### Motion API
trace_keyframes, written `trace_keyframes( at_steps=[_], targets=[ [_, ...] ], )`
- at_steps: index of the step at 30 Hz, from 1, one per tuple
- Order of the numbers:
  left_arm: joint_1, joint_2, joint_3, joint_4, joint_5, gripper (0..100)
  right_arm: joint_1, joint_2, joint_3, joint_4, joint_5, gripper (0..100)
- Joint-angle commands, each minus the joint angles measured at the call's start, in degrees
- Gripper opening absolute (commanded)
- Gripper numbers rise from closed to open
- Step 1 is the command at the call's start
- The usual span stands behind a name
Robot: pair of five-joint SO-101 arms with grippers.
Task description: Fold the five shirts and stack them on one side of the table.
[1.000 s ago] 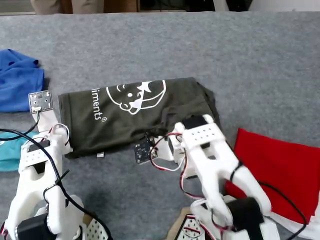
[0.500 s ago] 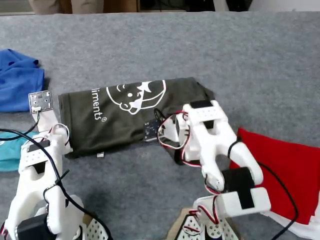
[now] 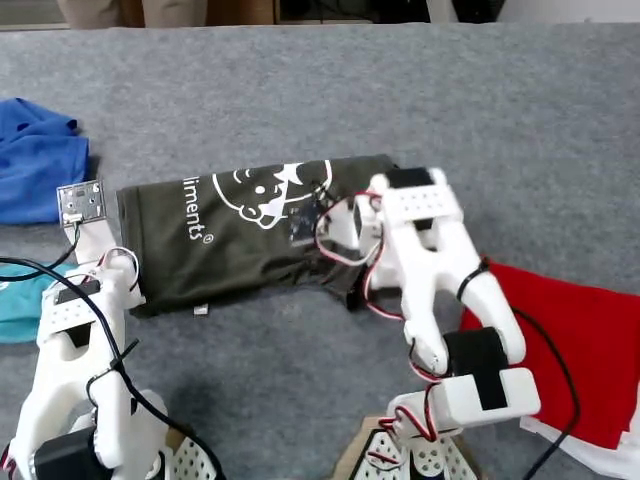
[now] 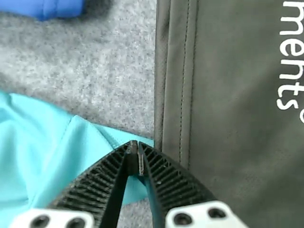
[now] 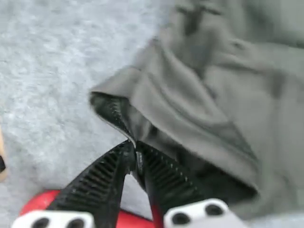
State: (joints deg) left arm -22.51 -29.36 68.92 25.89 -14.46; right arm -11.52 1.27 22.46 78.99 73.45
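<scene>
A dark olive shirt [image 3: 230, 235] with white print lies folded lengthwise in the middle of the grey table [image 3: 480, 110]. My right gripper [image 3: 343, 287] is at the shirt's right end, near its front edge, shut on a raised fold of olive shirt [image 5: 228, 85] cloth; in the right wrist view the right gripper [image 5: 136, 153] has its jaws pressed together. My left gripper [image 3: 122, 272] sits at the shirt's left end. In its own view the left gripper [image 4: 134, 153] is shut, its tips at the corner of a teal shirt [image 4: 42, 142] beside the olive shirt's [image 4: 237, 95] hem.
A blue shirt [image 3: 35, 160] lies crumpled at the far left. The teal shirt [image 3: 20, 300] lies at the left edge in front of it. A red shirt [image 3: 570, 340] is spread at the right front, over something white [image 3: 590, 455].
My right arm has swung from in front of the olive shirt back over its right end, carrying the gripped cloth edge toward the far side. The left arm has stayed put.
</scene>
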Motion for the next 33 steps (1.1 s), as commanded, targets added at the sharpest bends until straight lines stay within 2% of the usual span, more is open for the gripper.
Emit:
trace_keyframes(
  at_steps=[1, 18, 24, 26, 30, 33],
  targets=[
    [0.0, 0.1, -2.2, -0.5, 0.1, 2, 2.3, 1.5, -8.9, 2.0, -0.7, 0.4],
    [0.0, 0.1, -2.2, -0.5, 0.1, 2, 2.7, 35.0, -61.8, 20.4, -2.5, 0.5],
    [0.0, 0.1, -2.2, -0.5, 0.1, 2, 2.7, 43.1, -76.6, 22.3, -6.6, 0.9],
    [0.0, 0.1, -2.2, -0.5, 0.1, 2, 2.6, 43.9, -80.0, 22.8, -9.1, 5.6],
    [0.0, 0.1, -2.2, -0.5, 0.1, 2, 2.7, 43.8, -82.2, 23.2, -10.9, 23.1],
    [0.0, 0.1, -2.2, -0.5, 0.1, 2, 2.9, 42.4, -81.9, 23.4, -10.9, 25.9]
  ],
)
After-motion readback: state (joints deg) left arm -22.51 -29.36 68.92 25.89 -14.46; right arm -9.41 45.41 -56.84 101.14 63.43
